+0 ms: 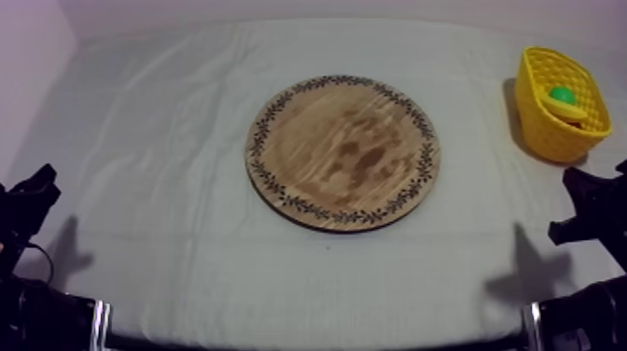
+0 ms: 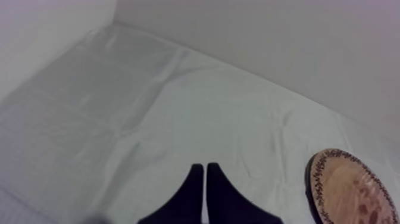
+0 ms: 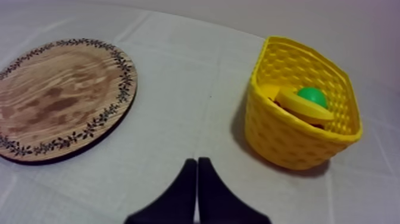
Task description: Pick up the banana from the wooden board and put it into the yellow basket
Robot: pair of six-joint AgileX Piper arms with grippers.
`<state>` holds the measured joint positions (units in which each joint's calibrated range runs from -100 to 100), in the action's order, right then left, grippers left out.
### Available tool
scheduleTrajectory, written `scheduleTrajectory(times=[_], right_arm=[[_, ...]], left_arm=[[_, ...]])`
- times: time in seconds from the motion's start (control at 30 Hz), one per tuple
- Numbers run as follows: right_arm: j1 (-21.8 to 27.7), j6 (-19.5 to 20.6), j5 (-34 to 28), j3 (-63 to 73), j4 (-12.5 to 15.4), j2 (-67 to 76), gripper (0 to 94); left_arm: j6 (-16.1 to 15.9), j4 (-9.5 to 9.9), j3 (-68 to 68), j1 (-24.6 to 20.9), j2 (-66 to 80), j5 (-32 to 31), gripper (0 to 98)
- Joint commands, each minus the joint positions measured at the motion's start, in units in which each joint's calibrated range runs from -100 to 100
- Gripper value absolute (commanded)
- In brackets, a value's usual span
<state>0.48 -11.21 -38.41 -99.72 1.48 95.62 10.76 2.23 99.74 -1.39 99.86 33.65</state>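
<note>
Banana (image 3: 303, 109) — aslant in yellow basket (image 3: 286, 140)

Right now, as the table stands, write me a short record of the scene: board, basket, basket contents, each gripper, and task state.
Board: wooden board, mid-table, nothing on it.
Basket: yellow basket, far right of the table, apart from the board.
Contents: banana lying against a green fruit, kind unclear.
Left gripper: shut on nothing, at its own side.
Right gripper: shut on nothing, pointing between board and basket.
Task state: banana already in the basket.
</note>
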Motion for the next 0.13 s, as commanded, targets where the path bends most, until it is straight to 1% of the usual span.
scheduleTrajectory(times=[0.0, 0.1], right_arm=[[0.0, 0.1, 0.0, 0.1, 0.0, 0.0, 0.3], [0.0, 0.1, 0.0, 0.1, 0.0, 0.0, 0.3]], left_arm=[[0.0, -0.01, 0.0, 0.0, 0.0, 0.0, 0.1], [0.0, -0.01, 0.0, 0.0, 0.0, 0.0, 0.1]])
